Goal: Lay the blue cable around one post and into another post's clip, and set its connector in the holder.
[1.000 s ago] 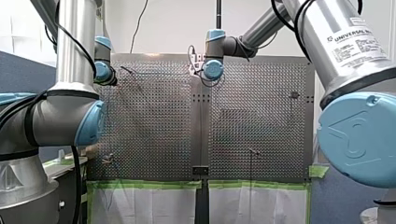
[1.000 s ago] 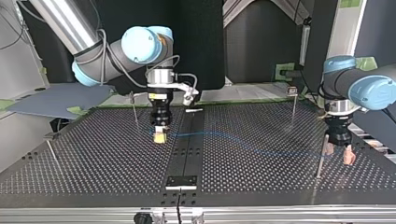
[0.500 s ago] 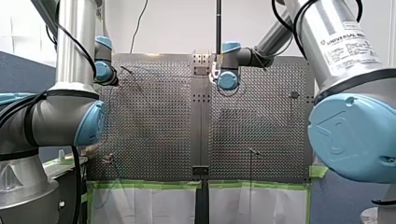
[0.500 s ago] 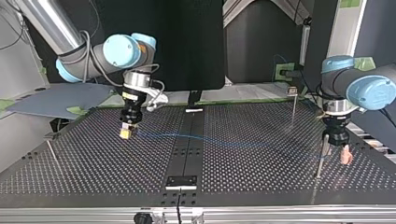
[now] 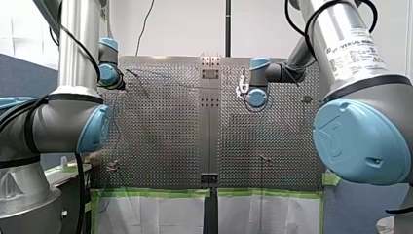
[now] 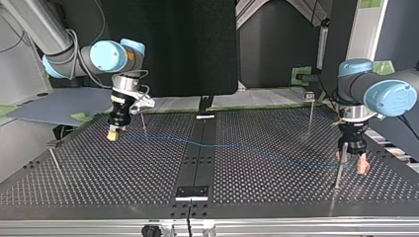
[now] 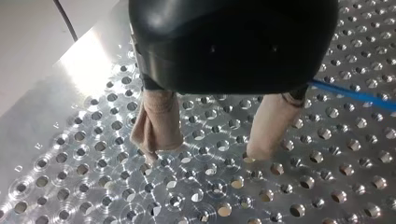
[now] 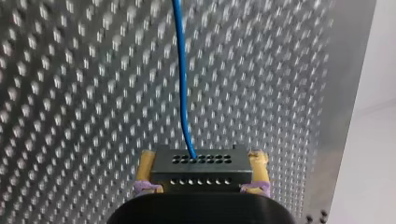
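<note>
Right gripper (image 6: 114, 134) slid leftward in top view; wrist view reveals connector (image 8: 198, 170).

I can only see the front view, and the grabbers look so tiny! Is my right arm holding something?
Observer: Yes. The right wrist view shows the right gripper shut on the dark connector, with its yellow pads on both sides.
Operator: Where's the blue string?
Observer: The blue cable comes out of the connector's far face and runs ahead over the table.
Operator: And my left grabber?
Observer: The left gripper is open, with nothing between its beige pads. The cable passes beside it.
</note>
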